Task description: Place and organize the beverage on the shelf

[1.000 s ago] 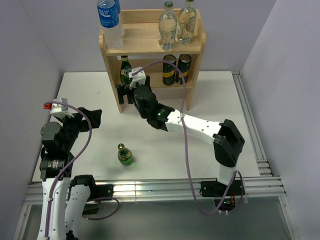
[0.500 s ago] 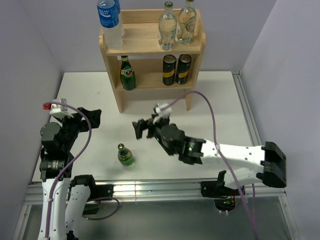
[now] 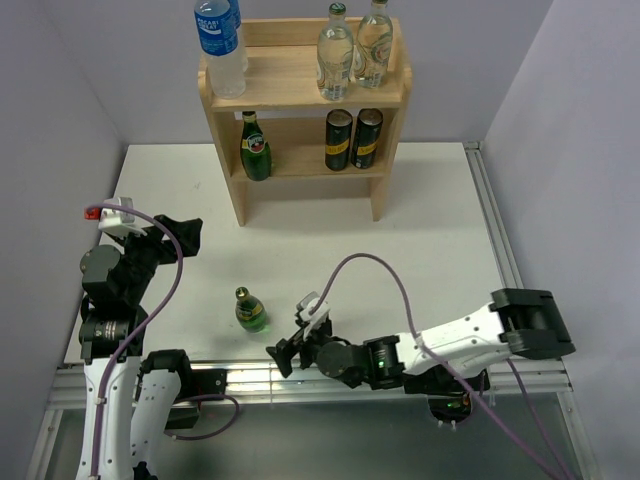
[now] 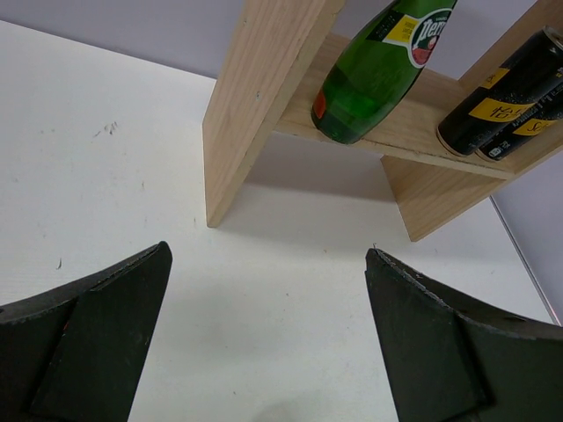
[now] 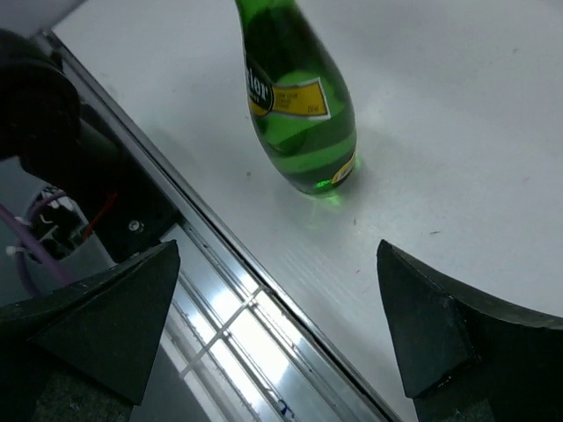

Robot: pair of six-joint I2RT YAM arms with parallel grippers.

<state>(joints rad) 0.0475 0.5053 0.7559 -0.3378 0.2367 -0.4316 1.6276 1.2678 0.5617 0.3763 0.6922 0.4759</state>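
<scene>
**Seven drinks shelved, one green bottle on the table**

Seven of the eight drinks stand on the shelf point(image 3: 285, 82) at the far side of the table point(image 3: 430, 220), seen from above. On the top tier, the left clear bottle point(image 3: 335, 52) and right clear bottle point(image 3: 374, 45) stand close together at the right end, and two water bottles stand at the left end. On the lower tier, the shelved green bottle point(image 3: 255, 148) stands at the left, with the left can point(image 3: 339, 140) and right can point(image 3: 367, 138) side by side to its right. The eighth drink, a green bottle point(image 3: 251, 311), stands upright on the table, left of centre and close to the near edge. The right gripper point(image 3: 290, 347) sits low at that near edge, just right of the green bottle, jaws apart and holding nothing. The left gripper point(image 3: 183, 236) is raised over the table's left side, well apart from the green bottle.

From the left wrist, the left gripper point(image 4: 266, 255) is spread wide and empty. Beyond it stand the shelf's left side panel point(image 4: 255, 97), the shelved green bottle point(image 4: 369, 75) and both cans on the lower tier.

From the right wrist, the right gripper point(image 5: 277, 251) is spread wide with nothing between its fingers. The green bottle point(image 5: 299, 132) stands ahead of it, touching neither finger, yellow label showing. It is near the table edge, where a metal rail point(image 5: 237, 299) runs.
</scene>
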